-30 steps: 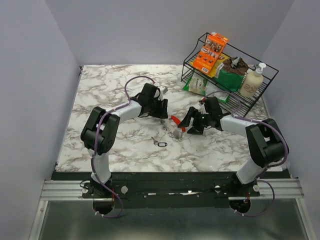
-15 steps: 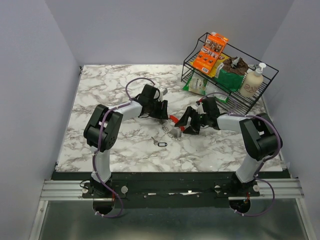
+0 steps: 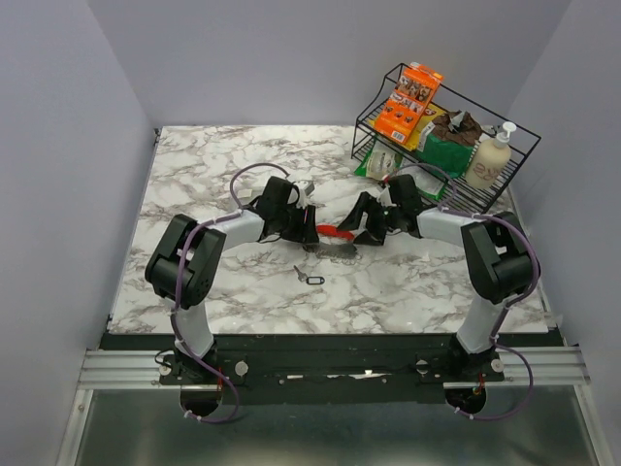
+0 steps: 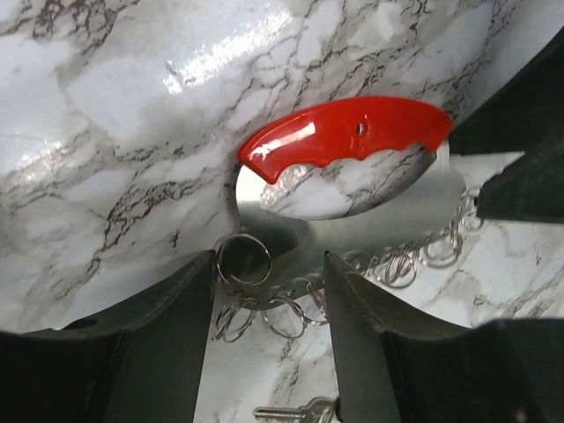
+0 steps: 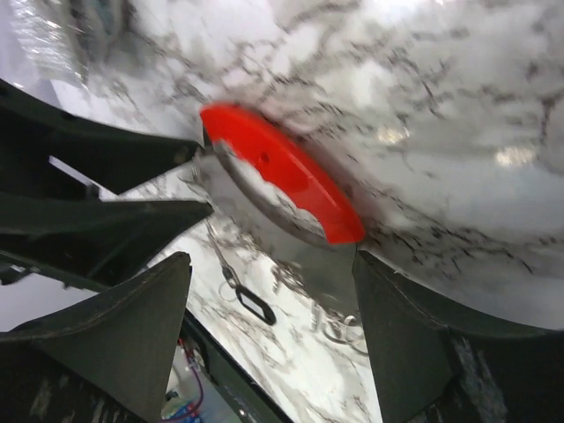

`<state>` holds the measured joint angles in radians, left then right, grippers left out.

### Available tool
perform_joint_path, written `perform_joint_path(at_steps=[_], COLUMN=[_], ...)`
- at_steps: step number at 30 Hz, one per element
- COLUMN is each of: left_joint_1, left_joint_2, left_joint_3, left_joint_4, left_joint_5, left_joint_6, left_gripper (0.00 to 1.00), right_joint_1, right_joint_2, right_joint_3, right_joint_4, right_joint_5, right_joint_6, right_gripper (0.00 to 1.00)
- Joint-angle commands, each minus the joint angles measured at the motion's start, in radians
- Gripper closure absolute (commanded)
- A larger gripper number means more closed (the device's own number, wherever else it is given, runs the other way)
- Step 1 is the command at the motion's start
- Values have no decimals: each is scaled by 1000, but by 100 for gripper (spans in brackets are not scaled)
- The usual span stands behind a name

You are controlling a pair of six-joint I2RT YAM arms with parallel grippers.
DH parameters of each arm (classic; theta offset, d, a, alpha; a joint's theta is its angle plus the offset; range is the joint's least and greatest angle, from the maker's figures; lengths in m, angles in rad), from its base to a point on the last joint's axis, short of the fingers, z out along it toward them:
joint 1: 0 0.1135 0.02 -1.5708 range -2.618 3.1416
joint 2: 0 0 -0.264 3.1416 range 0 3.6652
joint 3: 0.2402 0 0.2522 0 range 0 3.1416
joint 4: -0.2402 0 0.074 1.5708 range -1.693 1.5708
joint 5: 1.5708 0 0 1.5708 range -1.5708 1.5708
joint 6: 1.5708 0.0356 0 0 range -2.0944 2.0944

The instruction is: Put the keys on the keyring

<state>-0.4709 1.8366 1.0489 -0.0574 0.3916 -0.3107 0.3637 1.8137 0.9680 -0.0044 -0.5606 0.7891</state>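
Note:
The keyring [image 3: 337, 236], a red curved strip on a silver plate with several small rings, lies flat on the marble table [image 3: 223, 175] between my two grippers. My left gripper [image 3: 309, 235] is open; in the left wrist view its gripper [image 4: 269, 260] straddles the plate's ringed end, below the red strip of the keyring [image 4: 352, 132]. My right gripper [image 3: 360, 231] is open on the keyring's other side; in the right wrist view its gripper [image 5: 269, 264] sits just short of the keyring [image 5: 282, 176]. The key [image 3: 310, 278], silver with a dark oval head, lies alone nearer the front and shows in both wrist views [image 5: 251, 304] [image 4: 295, 411].
A black wire rack [image 3: 505, 189] stands at the back right with an orange box [image 3: 409, 100], green packets [image 3: 441, 153] and a soap bottle [image 3: 490, 158]. Grey walls close in the table on three sides.
Both grippers have closed in on the keyring: the left came down to its left end, the right swung back and to the left. The key has not moved.

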Motion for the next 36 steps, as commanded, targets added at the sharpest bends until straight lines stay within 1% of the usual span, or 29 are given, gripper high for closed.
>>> perform_joint_path(at_steps=[1, 3, 4, 8, 13, 20, 24, 29, 32, 36], left_joint_1=[-12, -17, -23, -44, -52, -86, -110, -143, -155, -161], left_joint_2=[-29, -34, -42, -56, -85, -80, -69, -59, -47, -31], left_joint_3=[-41, -40, -41, -56, -113, -133, -135, -139, -127, -130], left_joint_4=[-65, -79, -79, -58, 53, 111, 129, 185, 211, 304], left_joint_5=[49, 59, 62, 89, 154, 190, 201, 227, 254, 308], left_joint_6=[-27, -28, -28, -54, -146, -192, -209, -238, -245, -289], left_gripper=[40, 41, 41, 41, 40, 41, 41, 41, 41, 41], right_joint_1=[4, 4, 3, 4, 4, 4, 4, 4, 6, 7], right_joint_2=[29, 45, 55, 93, 87, -10, -111, -195, -228, -251], right_joint_3=[98, 123, 150, 214, 250, 218, 167, 127, 123, 100], right_joint_4=[7, 6, -23, -58, -118, -198, -232, -311, -364, -416], right_joint_5=[-2, -7, -15, -30, 14, 105, 163, 255, 307, 360], right_joint_6=[-33, -45, -51, -76, -113, -183, -217, -269, -304, -346], right_gripper=[17, 17, 17, 18, 17, 18, 18, 18, 21, 24])
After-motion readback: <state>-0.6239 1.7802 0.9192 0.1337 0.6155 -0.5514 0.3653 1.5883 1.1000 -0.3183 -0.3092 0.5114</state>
